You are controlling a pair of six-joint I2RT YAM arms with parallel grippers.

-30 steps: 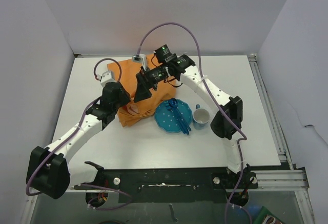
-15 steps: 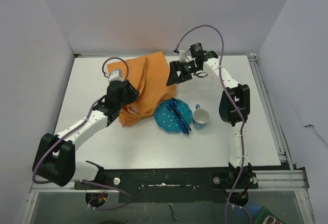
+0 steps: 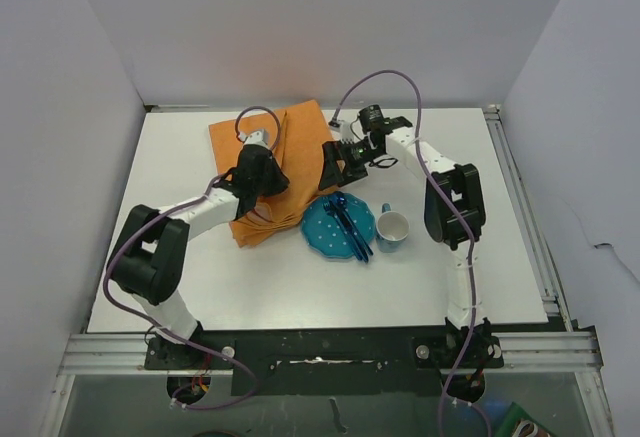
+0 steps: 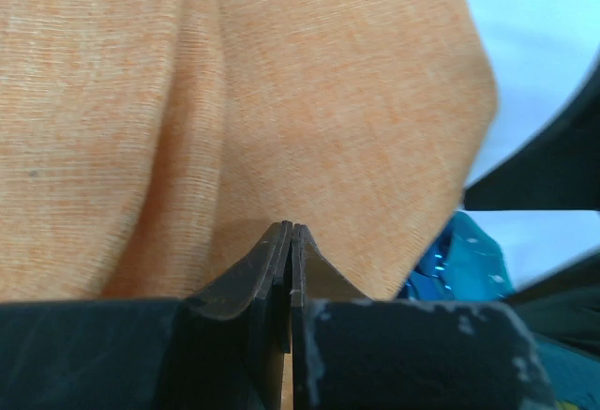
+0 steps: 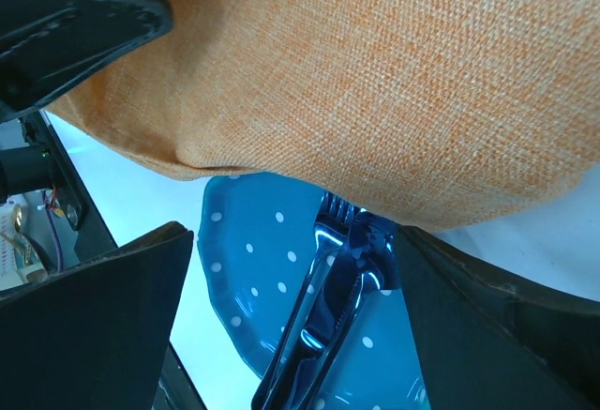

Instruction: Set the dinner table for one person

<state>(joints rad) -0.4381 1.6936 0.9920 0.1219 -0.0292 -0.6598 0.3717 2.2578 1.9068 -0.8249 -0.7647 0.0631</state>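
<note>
- Dinner table (image 3: 180, 257): large flat white rectangular top, plain and smooth, wider than all else in view. It lies under both grippers and spreads out from them on every side. A metal rail (image 3: 520, 342) runs along its near edge, behind the grippers.
- Orange cloth (image 3: 300, 127): woven fabric, bunched into soft folds, on the far middle of the table. It sits directly under the left gripper and just to the left of the right gripper. In the right wrist view its edge hangs over the plate's far rim.
- Left gripper (image 3: 272, 189): fingers (image 4: 253, 274) pressed together, tips above the cloth. No fold is caught between them.
- Right gripper (image 3: 331, 167): fingers (image 5: 103, 307) spread wide, at the right edge of the cloth and above the plate. Nothing is between them.
- Plate (image 3: 322, 229): round, blue with small white dots, flat on the table. It is just to the near side of the right gripper and to the near right of the left gripper, and it touches the cloth's edge.
- Mug (image 3: 392, 228): blue outside, white inside, upright, just beside the plate on its right. It stands to the near right of the right gripper.
- Cutlery (image 3: 350, 227): shiny blue pieces lying together on the right part of the plate, on the near side of the right gripper. Fork tines (image 5: 333, 215) show in the right wrist view; the other pieces cannot be told apart.
</note>
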